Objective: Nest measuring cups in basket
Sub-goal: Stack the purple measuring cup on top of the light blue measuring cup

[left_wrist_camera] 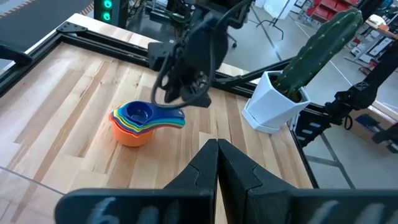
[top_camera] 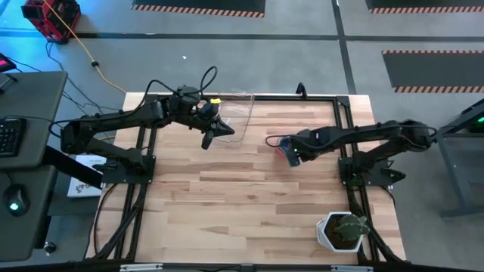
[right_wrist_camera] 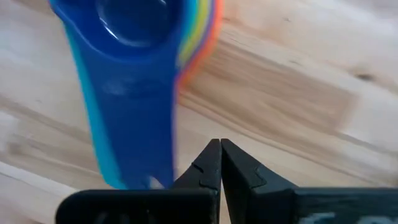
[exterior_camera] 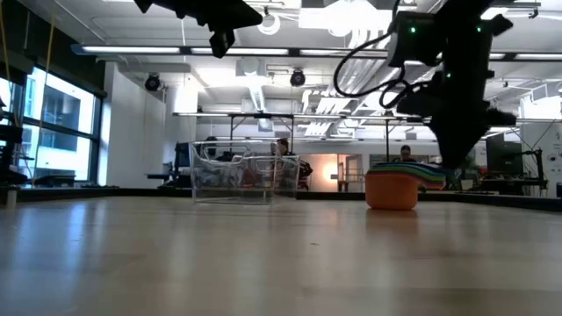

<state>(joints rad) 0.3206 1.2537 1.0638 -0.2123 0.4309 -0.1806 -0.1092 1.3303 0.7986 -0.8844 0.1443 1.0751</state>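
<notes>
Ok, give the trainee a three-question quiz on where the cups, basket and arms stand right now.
1. True or false: the nested measuring cups already sit inside the basket.
2. Which cup lies innermost, on top of the stack? A) pink B) blue C) green
3. Fill in: the jaws of the right gripper are ____, just above the cup handles.

Key:
1. False. The stack stands on the table, apart from the clear basket; the left gripper is high above the basket.
2. B. The blue cup is on top, the orange one outermost.
3. Shut, holding nothing.
</notes>
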